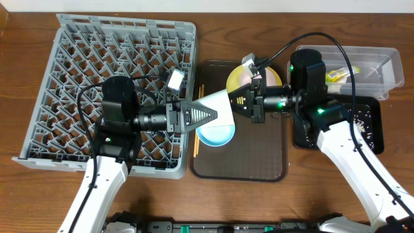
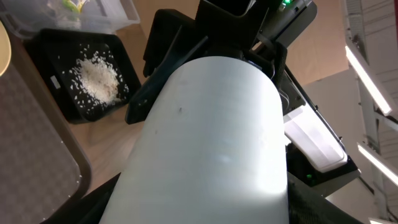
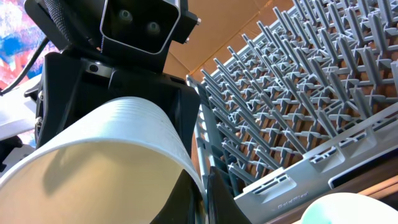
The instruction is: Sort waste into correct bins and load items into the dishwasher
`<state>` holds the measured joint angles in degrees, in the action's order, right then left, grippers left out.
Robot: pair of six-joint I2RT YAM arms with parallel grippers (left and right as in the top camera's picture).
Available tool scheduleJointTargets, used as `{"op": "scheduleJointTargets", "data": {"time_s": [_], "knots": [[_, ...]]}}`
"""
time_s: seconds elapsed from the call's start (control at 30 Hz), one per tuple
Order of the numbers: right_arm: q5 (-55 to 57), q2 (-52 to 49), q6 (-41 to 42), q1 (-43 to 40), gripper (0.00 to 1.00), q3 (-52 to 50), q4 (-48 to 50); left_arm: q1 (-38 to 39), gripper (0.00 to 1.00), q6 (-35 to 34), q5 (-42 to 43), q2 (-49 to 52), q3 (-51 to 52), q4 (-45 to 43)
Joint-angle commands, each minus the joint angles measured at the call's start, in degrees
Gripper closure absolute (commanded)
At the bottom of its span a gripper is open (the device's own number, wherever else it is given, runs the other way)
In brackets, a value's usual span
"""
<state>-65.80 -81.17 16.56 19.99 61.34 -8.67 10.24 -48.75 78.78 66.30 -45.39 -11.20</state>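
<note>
Overhead: white cup (image 1: 217, 105) is up in the air over the far-left part of the brown serving tray (image 1: 259, 165), tipped on its side between the two arms. Left gripper (image 1: 210, 117) meets it from the left and right gripper (image 1: 235, 103) from the right. Light blue bowl (image 1: 217, 136) sits on the tray just near of it, and the yellow plate (image 1: 236, 77) sits at the tray's far end. Grey dish rack (image 1: 65, 77) lies at the left. Clear tub (image 1: 381, 65) at the far right holds the wrapper (image 1: 336, 75). Black tray (image 1: 377, 139), near of the tub, holds rice scraps (image 1: 362, 120).

Left wrist: the cup's smooth outer wall fills the frame, hiding the fingertips. Cannot tell whether this claw is clamped.

Right wrist: own fingers (image 3: 219, 202) sit narrow, pinching the cup's rim. The rack lies beyond, to the right.
</note>
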Motion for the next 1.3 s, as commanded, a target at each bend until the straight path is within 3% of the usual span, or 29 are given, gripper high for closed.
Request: {"op": "scheduleJointTargets", "data": {"time_s": [0.0,0.27,0.47,0.57,0.83,1.0,1.17,1.27], "knots": [[1.6,-0.5,0.2,0.3,0.99,0.5,0.1,1.3,0.47,3.5,-3.0,-0.1,-1.0,0.0],[1.4,-0.5,-3.0,-0.5,0.97,0.5,-5.6,1.2,0.7,14.3,-5.4,-0.1,-0.9,3.1],[2.8,-0.5,-5.0,-5.2,0.91,0.5,-11.2,0.9,0.87,24.4,-21.1,-0.1,-0.9,15.4],[3.3,-0.5,-7.1,-8.4,0.87,0.5,-14.8,0.1,0.94,28.7,-24.5,-0.1,-0.9,17.7],[13.1,-0.5,-11.1,-13.2,0.78,0.5,-23.4,-5.5,0.94,31.8,-31.0,-2.0,-1.1,21.9],[23.5,-0.1,-13.7,-13.2,0.72,0.5,-30.1,-11.9,0.94,38.6,-49.3,-6.1,-5.0,40.1],[32.9,1.3,-14.6,-13.0,0.67,0.6,-35.8,-17.0,0.94,39.1,-65.2,-6.3,-10.3,53.3],[36.4,2.2,-15.0,-12.3,0.62,0.6,-37.6,-19.2,0.94,38.3,-70.5,-6.2,-10.8,57.3]]}}
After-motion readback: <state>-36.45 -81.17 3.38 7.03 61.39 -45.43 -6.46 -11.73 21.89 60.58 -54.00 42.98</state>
